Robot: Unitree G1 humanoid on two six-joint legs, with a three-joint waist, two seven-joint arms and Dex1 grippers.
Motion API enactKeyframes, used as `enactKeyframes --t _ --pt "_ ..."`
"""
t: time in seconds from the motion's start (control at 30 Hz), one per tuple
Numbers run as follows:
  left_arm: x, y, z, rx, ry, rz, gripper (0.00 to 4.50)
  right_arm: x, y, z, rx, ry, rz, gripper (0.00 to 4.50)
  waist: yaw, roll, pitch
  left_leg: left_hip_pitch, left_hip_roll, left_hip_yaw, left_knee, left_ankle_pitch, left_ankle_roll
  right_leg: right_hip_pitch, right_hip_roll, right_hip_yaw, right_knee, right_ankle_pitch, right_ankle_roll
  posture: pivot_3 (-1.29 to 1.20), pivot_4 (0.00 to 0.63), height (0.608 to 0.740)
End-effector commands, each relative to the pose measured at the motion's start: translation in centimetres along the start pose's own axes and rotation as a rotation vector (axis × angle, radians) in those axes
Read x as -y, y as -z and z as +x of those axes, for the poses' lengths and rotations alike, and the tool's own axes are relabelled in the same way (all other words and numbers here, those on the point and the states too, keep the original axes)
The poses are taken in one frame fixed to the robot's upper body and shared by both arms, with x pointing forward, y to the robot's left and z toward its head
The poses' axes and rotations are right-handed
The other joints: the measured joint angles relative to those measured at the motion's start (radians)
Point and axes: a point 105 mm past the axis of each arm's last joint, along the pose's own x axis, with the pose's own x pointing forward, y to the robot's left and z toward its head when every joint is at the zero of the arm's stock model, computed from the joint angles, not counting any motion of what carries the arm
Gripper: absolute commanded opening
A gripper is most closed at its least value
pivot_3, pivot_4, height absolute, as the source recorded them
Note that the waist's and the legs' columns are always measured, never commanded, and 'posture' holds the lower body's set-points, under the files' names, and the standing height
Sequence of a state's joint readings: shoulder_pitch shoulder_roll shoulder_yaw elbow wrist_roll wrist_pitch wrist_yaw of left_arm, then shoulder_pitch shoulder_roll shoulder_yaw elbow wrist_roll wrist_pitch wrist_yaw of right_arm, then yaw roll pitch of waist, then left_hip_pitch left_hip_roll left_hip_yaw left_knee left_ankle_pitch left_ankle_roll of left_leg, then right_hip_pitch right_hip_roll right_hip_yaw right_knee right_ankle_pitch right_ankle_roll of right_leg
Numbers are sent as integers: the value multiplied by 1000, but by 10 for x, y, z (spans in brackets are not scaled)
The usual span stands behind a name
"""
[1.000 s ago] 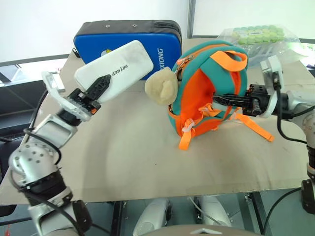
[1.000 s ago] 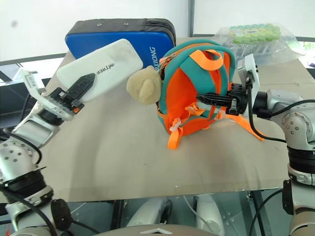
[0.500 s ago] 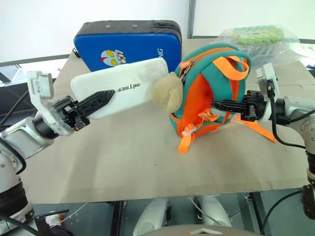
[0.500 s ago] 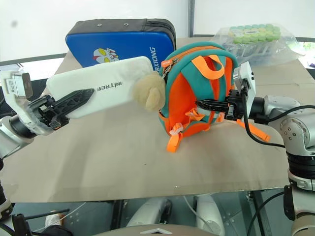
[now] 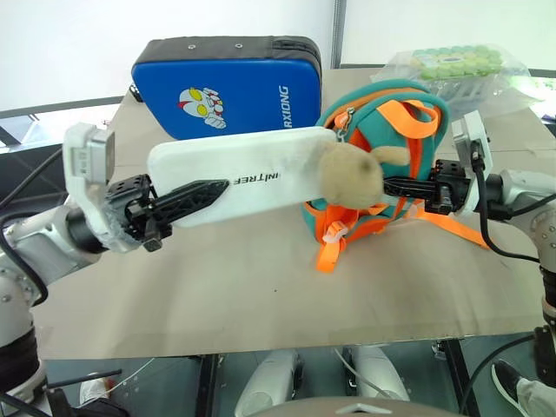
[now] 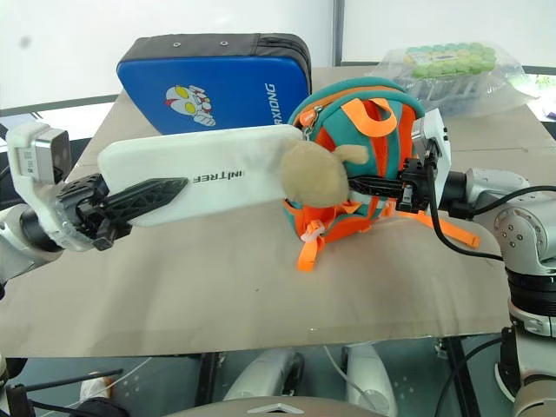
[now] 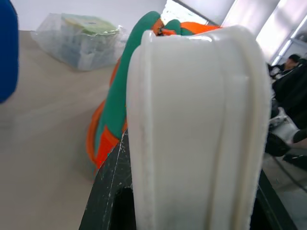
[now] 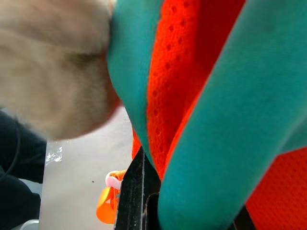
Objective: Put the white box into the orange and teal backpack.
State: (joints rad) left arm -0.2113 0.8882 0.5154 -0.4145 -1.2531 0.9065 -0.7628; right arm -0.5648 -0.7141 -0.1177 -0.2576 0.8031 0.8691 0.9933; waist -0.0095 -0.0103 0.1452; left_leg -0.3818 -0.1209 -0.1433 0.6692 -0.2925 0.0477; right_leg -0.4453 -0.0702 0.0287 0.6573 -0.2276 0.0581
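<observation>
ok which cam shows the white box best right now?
Left eye view: the white box shows at full length with its lettering, one end in the left pincer, the other at the orange and teal backpack. Right eye view shows nearly the same. Left wrist view has just its edge, close up.

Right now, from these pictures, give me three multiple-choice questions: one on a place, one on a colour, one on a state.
1. Where is the blue padded case?
A. behind the white box
B. inside the backpack
C. under the table

2. What colour are the backpack straps?
A. black
B. orange
C. white

3. What is the left gripper doing?
A. hanging free
B. holding the white box
C. gripping the plush toy

Answers: 1 A, it stands at the far table edge. 2 B, orange straps trail onto the table. 3 B, its black fingers clamp the box's end.
</observation>
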Motion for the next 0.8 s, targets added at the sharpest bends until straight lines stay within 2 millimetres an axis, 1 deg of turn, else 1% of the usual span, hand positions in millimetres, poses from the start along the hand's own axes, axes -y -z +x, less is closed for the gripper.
enactKeyframes --t 0.03,0.1,0.23,0.33,0.4,0.5,0.6,0.7,0.8 --pt "-10 -12 5 40 -68 128 1050 -7 -9 -2 20 -20 -36 41 1 0 0 0 0 0 0 0 0 0 0 0 0 0 0 0 150 739" --pt "-15 -15 4 57 -83 137 1050 -8 -8 -3 18 -20 -33 41 2 0 0 0 0 0 0 0 0 0 0 0 0 0 0 0 150 739" --pt "-13 -23 7 81 -46 161 1050 -8 -5 -5 15 -20 -24 41 1 0 0 -1 0 0 0 0 0 0 0 0 -1 0 0 0 150 739" --pt "-18 -25 11 78 -62 185 1050 -8 -5 -5 13 -20 -22 41 1 0 0 -1 0 0 0 0 0 0 0 -1 0 0 0 0 150 739" --pt "-15 -17 19 27 -43 210 1050 -9 -5 -5 14 -25 -21 41 1 0 0 -1 0 0 0 0 0 0 0 -1 0 0 0 0 150 739" --pt "-18 0 35 -71 -48 256 1050 -11 -5 -4 16 -41 -23 41 3 0 0 -1 0 0 0 0 0 0 0 -1 0 0 0 0 150 739" --pt "-11 9 61 -109 46 281 1050 -14 -7 -2 27 -68 -26 41 9 0 0 -1 0 -1 1 0 0 0 0 -1 0 0 0 0 150 739" --pt "-13 14 93 -137 106 278 1050 -15 -7 0 30 -86 -28 41 22 -1 0 -1 -1 -1 2 0 0 1 0 -1 0 0 0 0 150 739" --pt "-12 15 136 -147 177 297 1050 -16 -7 4 34 -99 -42 41 25 -1 0 -1 -1 -1 2 0 0 1 0 -2 0 0 0 0 150 739"
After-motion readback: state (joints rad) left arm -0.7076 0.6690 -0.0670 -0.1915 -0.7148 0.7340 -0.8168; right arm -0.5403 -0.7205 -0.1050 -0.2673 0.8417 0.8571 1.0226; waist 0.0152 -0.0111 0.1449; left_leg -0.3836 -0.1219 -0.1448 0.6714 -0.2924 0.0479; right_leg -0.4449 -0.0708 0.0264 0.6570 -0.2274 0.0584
